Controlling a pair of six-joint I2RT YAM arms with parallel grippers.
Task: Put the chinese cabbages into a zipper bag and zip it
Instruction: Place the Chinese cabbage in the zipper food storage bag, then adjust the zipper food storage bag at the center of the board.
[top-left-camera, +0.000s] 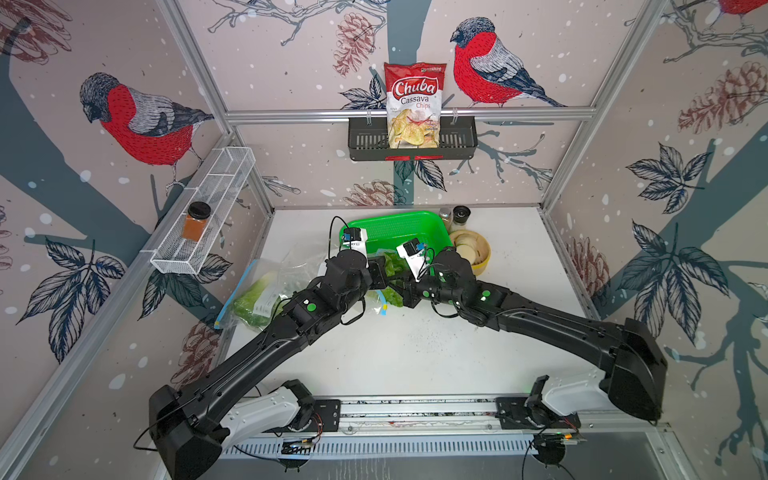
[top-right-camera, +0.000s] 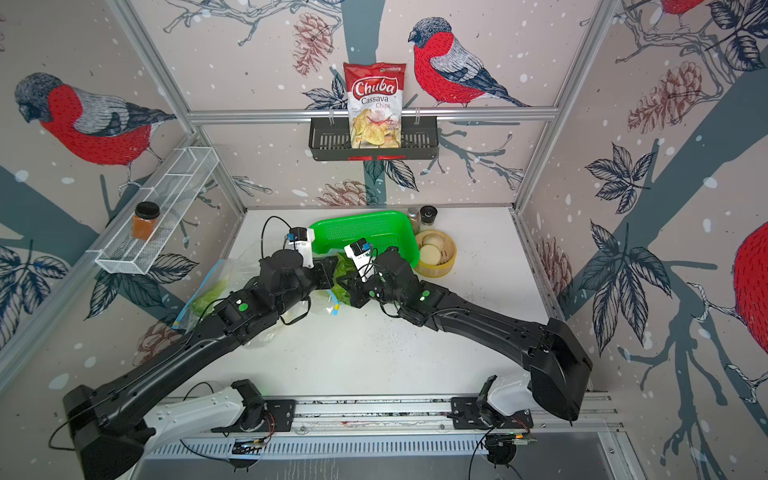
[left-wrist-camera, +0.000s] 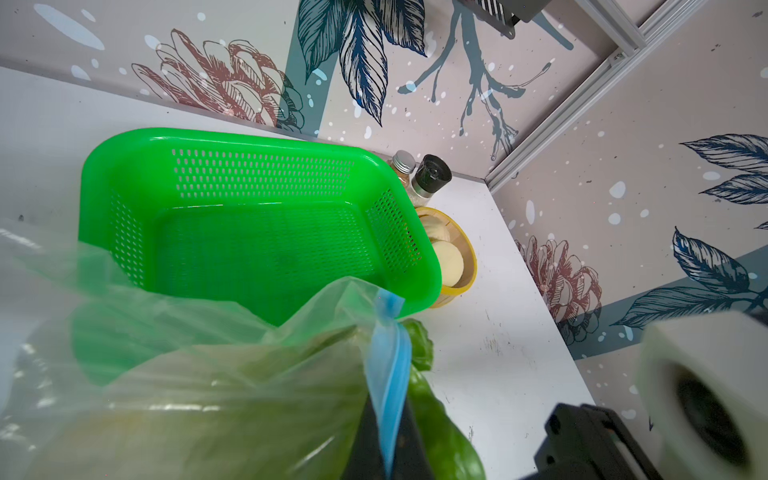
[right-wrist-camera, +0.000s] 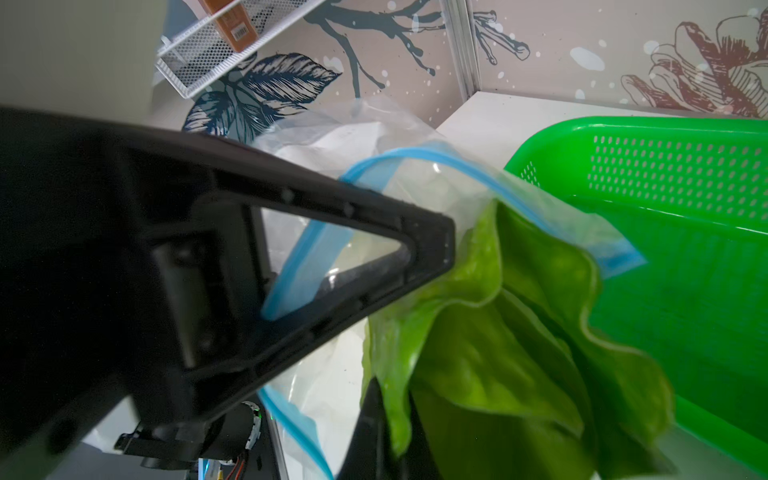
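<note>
Left claw (left-wrist-camera: 386, 419): you have it pinched tight on the blue zip strip (left-wrist-camera: 388, 365) of the zipper bag (left-wrist-camera: 199, 382), holding that edge of the mouth.
Right claw (right-wrist-camera: 388, 419): clamped on the green leaves of one chinese cabbage (right-wrist-camera: 498, 353); it faces the left claw, and the two are close together in both top views.
Chinese cabbage: its leaves hang at the bag's mouth, partly under the blue strip, just in front of the green basket (top-left-camera: 390, 216) and outside it.
Zipper bag: clear plastic, lying on the left part of the desk (top-left-camera: 415, 353); the mouth is open (the blue strips stand apart in the right wrist view) and points toward the middle.
Bagged cabbage (top-left-camera: 254, 300): green leaves and a pale base show through the plastic of a second, separate zipper bag at the far left; you cannot count the heads from here.
</note>
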